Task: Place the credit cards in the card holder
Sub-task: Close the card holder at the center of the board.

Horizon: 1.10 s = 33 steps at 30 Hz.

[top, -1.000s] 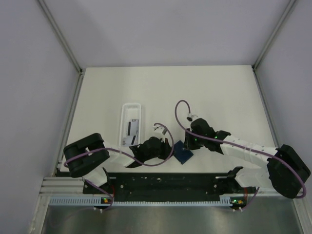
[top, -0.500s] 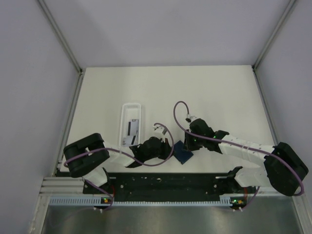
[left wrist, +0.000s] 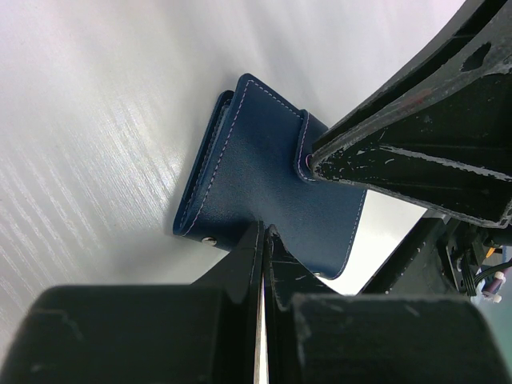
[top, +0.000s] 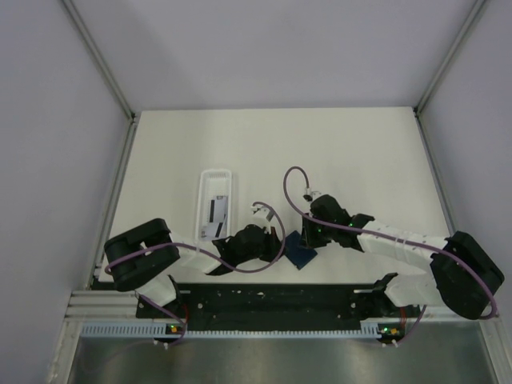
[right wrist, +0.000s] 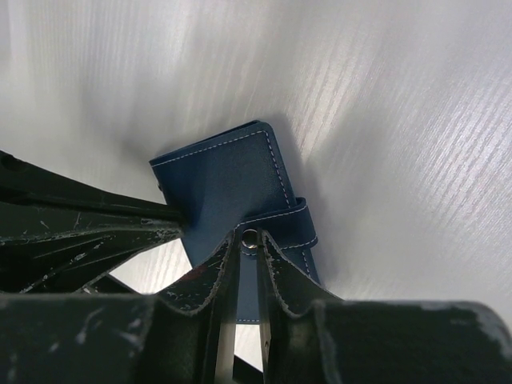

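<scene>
Left gripper [left wrist: 262, 234], fingers together at the 9 o'clock edge of the closed navy-blue leather card holder [left wrist: 256, 176] at 6 o'clock on the white surface [left wrist: 96, 96], apparently steadies it so the right gripper [right wrist: 250, 238], closing on its snap strap [right wrist: 288, 218], can unfasten it.

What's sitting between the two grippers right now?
The blue card holder, with the left gripper at one edge and the right gripper at the opposite side; the top view shows it.
</scene>
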Tool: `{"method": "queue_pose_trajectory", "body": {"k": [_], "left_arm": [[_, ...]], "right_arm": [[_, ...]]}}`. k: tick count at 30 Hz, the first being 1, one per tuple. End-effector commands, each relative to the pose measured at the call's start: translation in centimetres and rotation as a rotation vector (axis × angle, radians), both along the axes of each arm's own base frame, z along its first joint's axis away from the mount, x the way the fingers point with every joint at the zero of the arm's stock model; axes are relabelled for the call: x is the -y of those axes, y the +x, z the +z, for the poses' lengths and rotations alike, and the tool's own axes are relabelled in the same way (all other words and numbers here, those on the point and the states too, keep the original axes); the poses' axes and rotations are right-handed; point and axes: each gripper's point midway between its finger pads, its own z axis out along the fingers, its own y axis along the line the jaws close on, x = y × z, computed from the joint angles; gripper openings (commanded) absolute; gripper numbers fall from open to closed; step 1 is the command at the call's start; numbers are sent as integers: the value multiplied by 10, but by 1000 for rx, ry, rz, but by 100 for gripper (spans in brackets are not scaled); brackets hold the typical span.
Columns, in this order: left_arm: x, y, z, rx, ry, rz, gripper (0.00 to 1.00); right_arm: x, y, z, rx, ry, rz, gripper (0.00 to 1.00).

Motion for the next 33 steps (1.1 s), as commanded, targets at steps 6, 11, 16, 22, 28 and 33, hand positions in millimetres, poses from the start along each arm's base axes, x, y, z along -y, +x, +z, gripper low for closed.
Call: {"method": "queue_pose_trajectory", "body": {"k": [6, 11, 16, 22, 28, 33], "left_arm": [[-5, -5, -10, -18, 46, -16, 0], [-5, -5, -10, -17, 44, -16, 0], [-5, -5, -9, -18, 42, -15, 0], [-4, -6, -9, -17, 41, -16, 0], [-5, -6, -8, -18, 40, -12, 0], [-6, -5, -9, -18, 42, -12, 0]], "right_arm": [[-2, -1, -4, -16, 8, 7, 13], [1, -4, -11, -32, -30, 15, 12], [4, -9, -19, -32, -97, 29, 11], [9, -15, -29, -23, -212, 29, 10], [22, -23, -43, -26, -329, 6, 7], [28, -35, -55, -57, -370, -1, 5]]}}
